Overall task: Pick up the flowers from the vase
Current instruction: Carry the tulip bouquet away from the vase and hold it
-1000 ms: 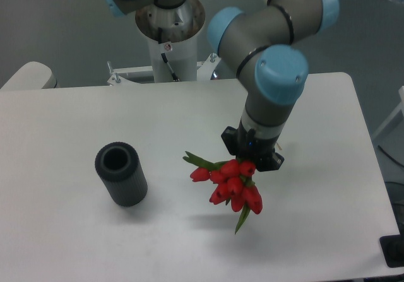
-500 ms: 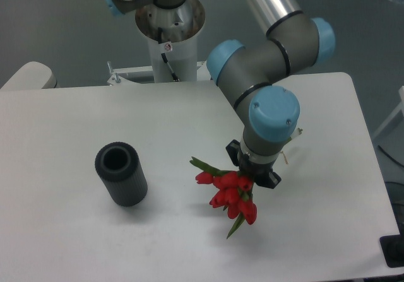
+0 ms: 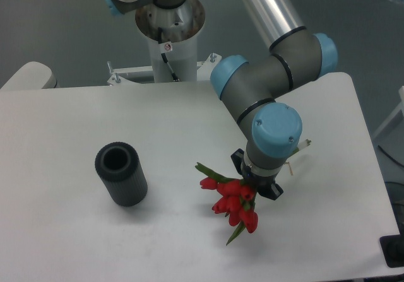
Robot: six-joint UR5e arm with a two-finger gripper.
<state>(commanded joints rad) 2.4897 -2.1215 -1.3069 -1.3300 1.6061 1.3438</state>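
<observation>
The flowers, a bunch of red tulip buds with green leaves, hang low over the table right of centre, out of the vase. My gripper is shut on their stems; its fingers are mostly hidden under the wrist and the buds. A pale stem end pokes out to the right of the wrist. The vase, a dark ribbed cylinder with an open round mouth, stands upright on the left part of the table, well apart from the bunch and with nothing in it.
The white table reaches to its front edge just below the bunch and its right edge near the arm. The robot's base column stands behind the table's far edge. A dark object sits at the lower right corner.
The arm has lowered and shifted slightly forward and to the right, carrying the flowers down closer to the table. The vase has not moved.
</observation>
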